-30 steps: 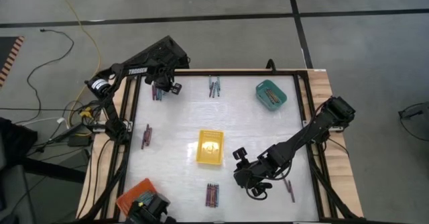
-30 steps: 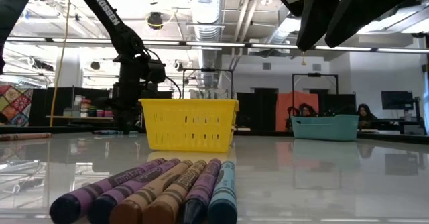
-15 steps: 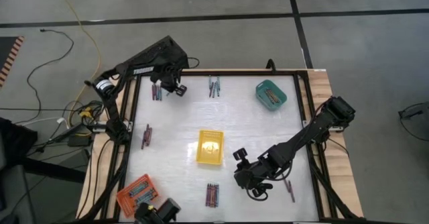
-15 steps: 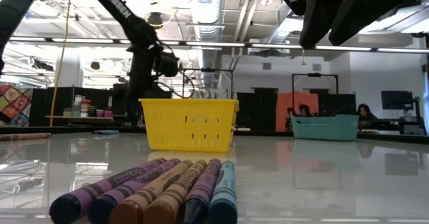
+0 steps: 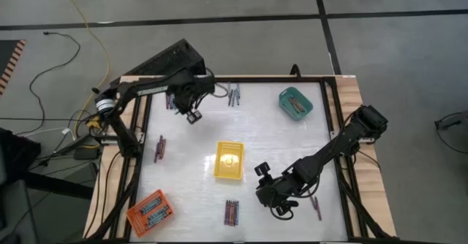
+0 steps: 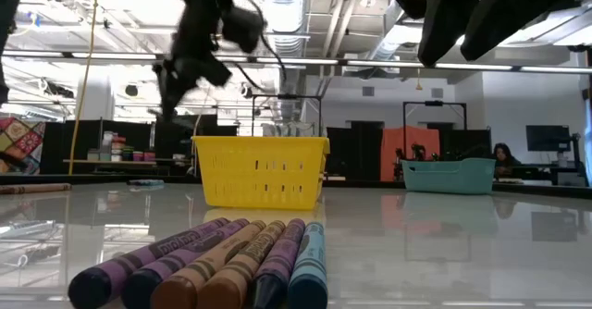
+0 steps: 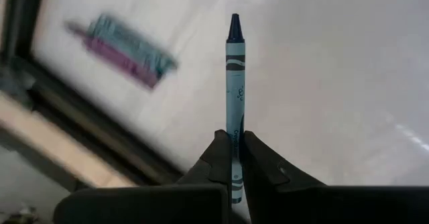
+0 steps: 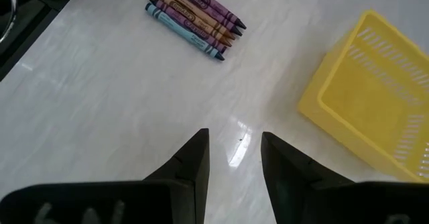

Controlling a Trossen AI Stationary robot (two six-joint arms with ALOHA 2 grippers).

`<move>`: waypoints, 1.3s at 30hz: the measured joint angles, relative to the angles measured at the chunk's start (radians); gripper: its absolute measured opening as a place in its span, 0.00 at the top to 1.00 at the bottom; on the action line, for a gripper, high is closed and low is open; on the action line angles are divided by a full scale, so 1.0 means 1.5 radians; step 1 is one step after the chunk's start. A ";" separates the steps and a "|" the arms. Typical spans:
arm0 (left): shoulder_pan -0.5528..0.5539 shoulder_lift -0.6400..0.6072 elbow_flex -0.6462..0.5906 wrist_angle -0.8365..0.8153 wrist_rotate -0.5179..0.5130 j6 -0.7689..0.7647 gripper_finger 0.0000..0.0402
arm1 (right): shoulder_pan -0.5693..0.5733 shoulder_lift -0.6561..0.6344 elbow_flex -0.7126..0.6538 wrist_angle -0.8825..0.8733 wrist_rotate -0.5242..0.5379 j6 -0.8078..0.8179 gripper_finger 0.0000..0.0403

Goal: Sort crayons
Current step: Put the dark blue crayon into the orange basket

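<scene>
My left gripper (image 5: pixel 194 116) hangs above the table's far left part, shut on a blue-grey crayon (image 7: pixel 234 83). In the low view it shows blurred, high up (image 6: pixel 199 55). My right gripper (image 8: pixel 234 147) stands open over bare table near the front, right of a bunch of crayons (image 5: pixel 231 213) that lies flat. More crayons lie flat in small groups at the far left (image 5: pixel 170 100), the far middle (image 5: pixel 233 94), the left (image 5: pixel 159 147) and the near right (image 5: pixel 316 206). In the middle stands a yellow tray (image 5: pixel 229 161). My left gripper pinches the blue-grey crayon near its blunt end (image 7: pixel 234 158) between its two fingers. The fingers point down and lie along the crayon. Most of its length sticks out beyond the fingertips, pointed tip (image 7: pixel 234 21) foremost, and it is lifted clear of the table.
A teal tray (image 5: pixel 295 103) with crayons in it stands at the far right. An orange tray (image 5: pixel 149 212) with crayons sits at the near left corner. A dark frame (image 5: pixel 142 120) runs round the white tabletop. Bare table lies between the yellow tray and the far crayon groups.
My left gripper has risen from the crayon group at the far left. It has swung toward the table's middle and rolled as it went. The blue-grey crayon has gone with it, lifted clear of the table.
</scene>
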 joint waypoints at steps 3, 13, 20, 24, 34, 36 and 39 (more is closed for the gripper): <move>-0.076 -0.055 -0.006 -0.030 -0.002 -0.061 1.00 | 0.000 0.000 0.000 0.000 0.000 -0.001 0.67; -0.426 -0.178 -0.008 -0.068 0.012 -0.385 1.00 | -0.001 0.000 0.000 0.001 0.000 -0.012 0.67; -0.681 -0.165 -0.008 -0.059 0.027 -0.635 1.00 | -0.005 0.000 0.000 0.002 0.000 -0.013 0.67; -0.805 -0.137 -0.008 -0.013 0.032 -0.747 1.00 | -0.010 0.000 0.000 0.006 0.000 -0.004 0.67; -0.992 -0.023 -0.008 0.101 0.093 -0.919 1.00 | -0.025 0.000 0.000 0.029 0.000 0.010 0.67; -1.009 -0.001 -0.008 0.103 0.110 -0.946 1.00 | -0.030 0.000 0.000 0.043 0.000 0.010 0.67; -1.032 0.025 -0.008 0.108 0.121 -0.975 1.00 | -0.034 0.000 0.000 0.055 0.000 0.010 0.67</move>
